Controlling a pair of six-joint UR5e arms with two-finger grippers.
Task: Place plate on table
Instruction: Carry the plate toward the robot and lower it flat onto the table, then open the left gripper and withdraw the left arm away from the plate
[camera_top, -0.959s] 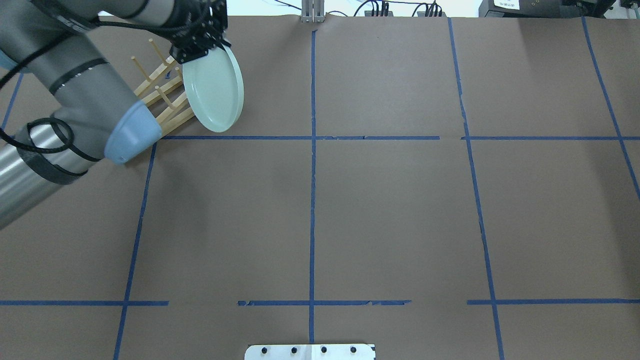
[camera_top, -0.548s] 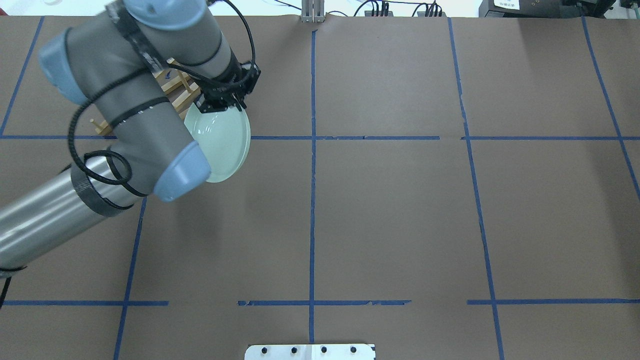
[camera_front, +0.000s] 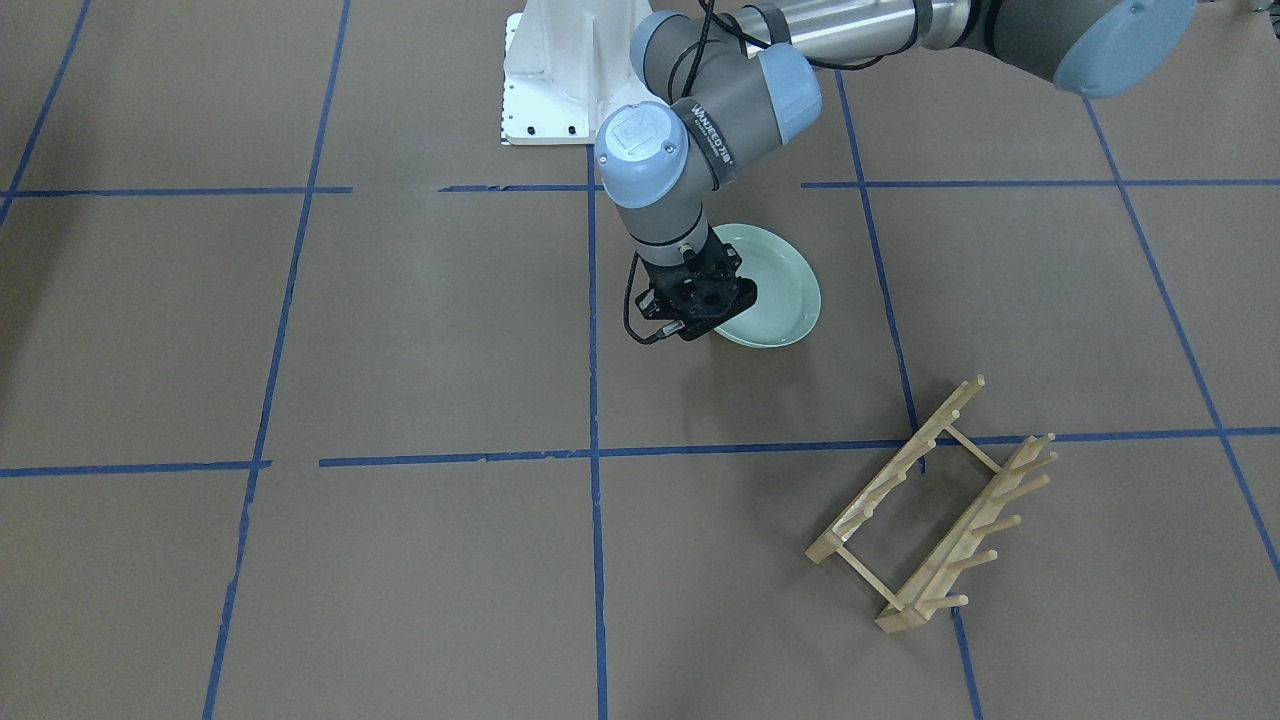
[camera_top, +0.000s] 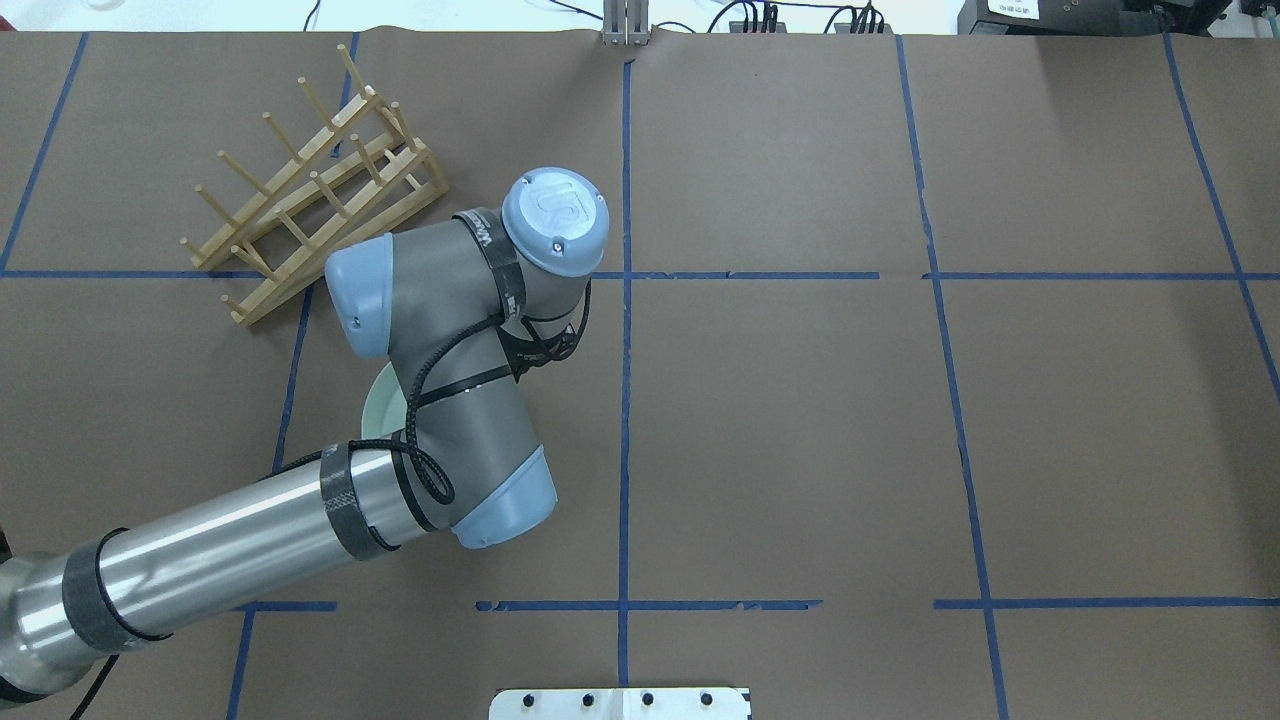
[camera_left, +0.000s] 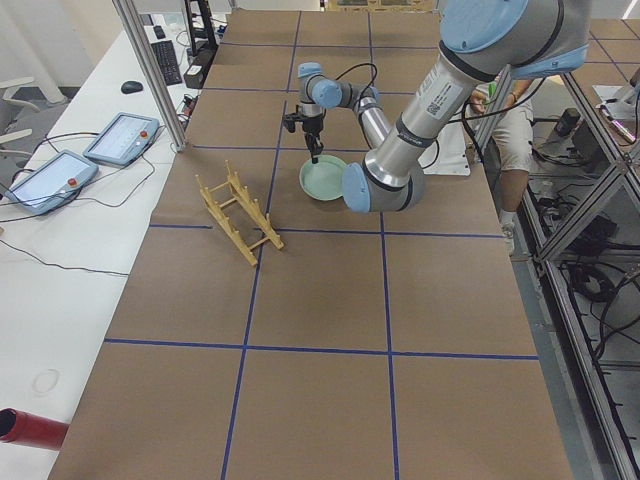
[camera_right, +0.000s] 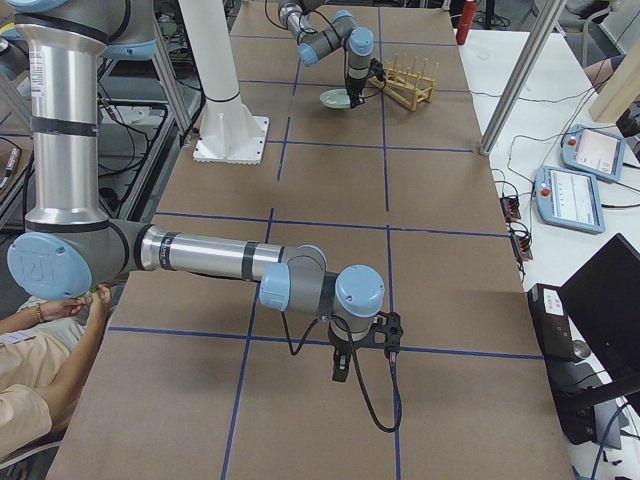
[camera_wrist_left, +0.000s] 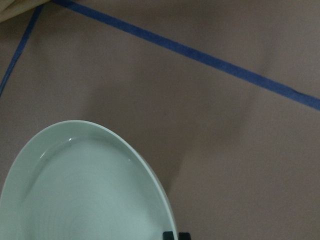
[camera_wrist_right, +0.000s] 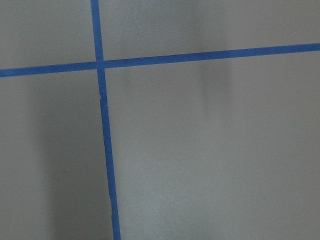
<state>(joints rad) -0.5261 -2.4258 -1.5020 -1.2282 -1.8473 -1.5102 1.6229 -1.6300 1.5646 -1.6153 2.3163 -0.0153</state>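
Observation:
The pale mint-green plate (camera_front: 775, 290) lies nearly level, low over the brown table (camera_front: 400, 330), in the grid square just in front of the robot base. I cannot tell whether it touches the table. My left gripper (camera_front: 712, 322) points down and is shut on the plate's rim. The left wrist view shows the plate (camera_wrist_left: 85, 190) with the fingertips (camera_wrist_left: 170, 235) at its edge. In the overhead view my left arm hides all but a sliver of the plate (camera_top: 378, 408). My right gripper (camera_right: 340, 368) hangs over bare table; I cannot tell whether it is open or shut.
The light wooden peg rack (camera_front: 935, 510) stands empty on the table, also seen in the overhead view (camera_top: 310, 185), a short way from the plate. The white robot base (camera_front: 560, 70) is behind the plate. A person (camera_right: 40, 400) sits by the table's side.
My left arm has carried the plate away from the rack toward the robot base and lowered it. The plate turned from steeply tilted to nearly level. The rack is now uncovered.

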